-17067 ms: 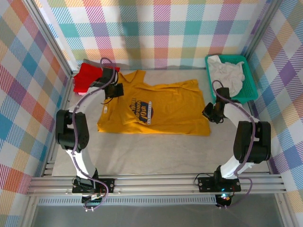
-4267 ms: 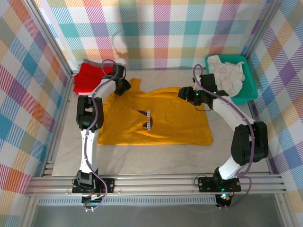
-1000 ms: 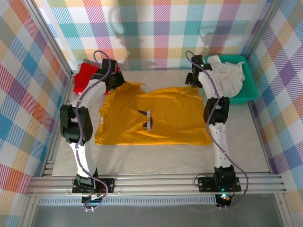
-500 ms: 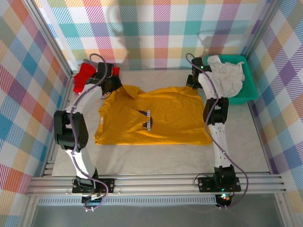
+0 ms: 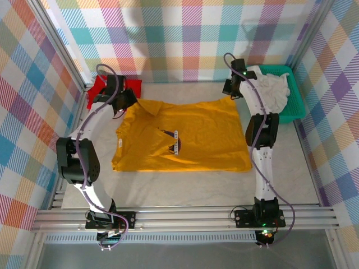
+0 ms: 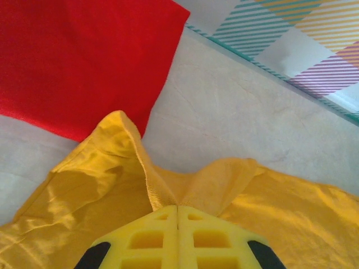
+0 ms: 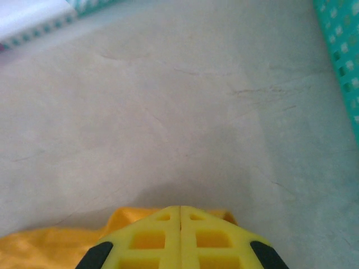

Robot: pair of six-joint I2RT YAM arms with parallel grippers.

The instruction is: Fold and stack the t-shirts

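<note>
Left claw pinches yellow tee at upper left, right claw is shut just above its upper-right corner; red tee nearby

The pale grey surface carried a mustard-yellow t-shirt spread across its middle. A red t-shirt lay in the far left corner, and a teal mesh basket stood at the far right.

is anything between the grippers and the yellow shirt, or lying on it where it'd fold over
Nothing visible. The left gripper is shut on, and the right gripper shut just above, the far edge of the yellow shirt, whose top is bare. The red shirt and teal basket lie beside it.
</note>
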